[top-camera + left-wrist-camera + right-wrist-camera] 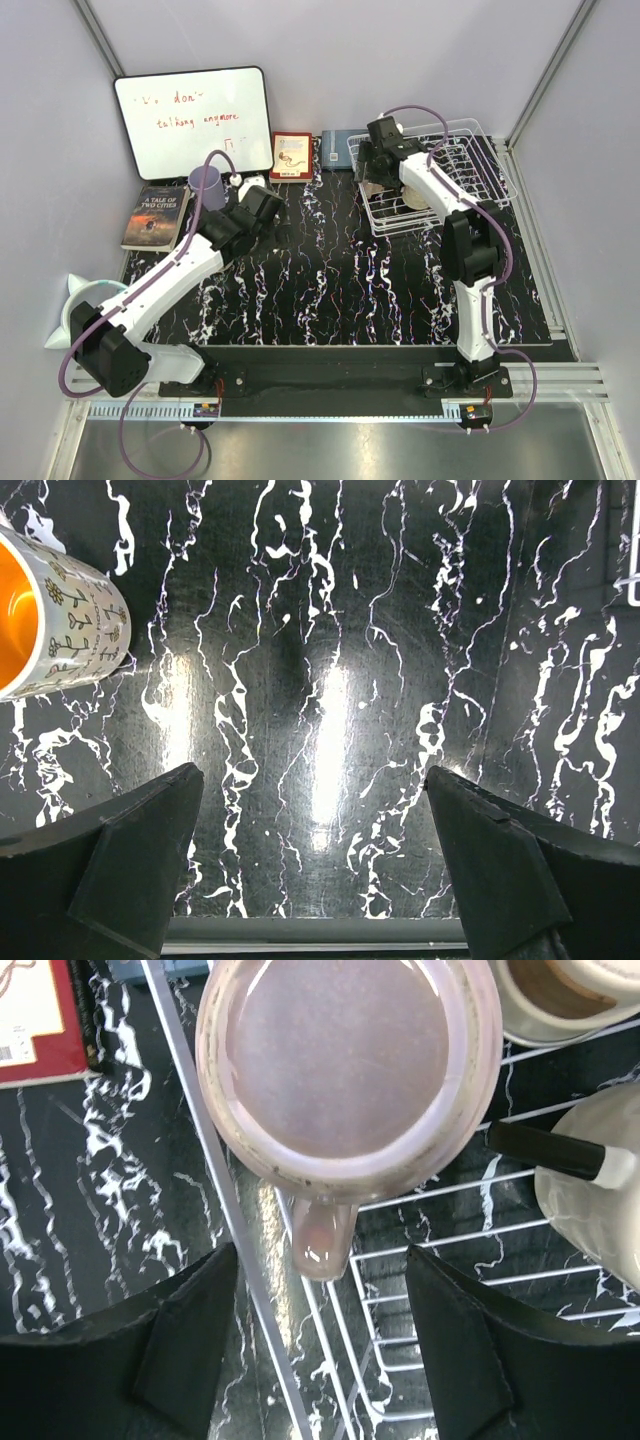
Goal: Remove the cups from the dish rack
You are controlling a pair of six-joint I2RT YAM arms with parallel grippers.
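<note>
Two cups seem already unloaded, the lavender cup and the orange-inside cup on the worktop at far left, while the pink cup and at least one cream cup remain in the far-right dish rack; the left end effector and the right end effector both have their fingers apart and are empty.

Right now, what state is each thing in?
Left gripper: jaws open, empty.
Right gripper: jaws open over handle of pink cup.
Pink cup: in dish rack.
Cream cup: in rack, not yet unloaded.
Lavender cup: upright, out of rack.
Orange-inside cup: on mat, unloaded.
Whiteboard: written on in red.
</note>
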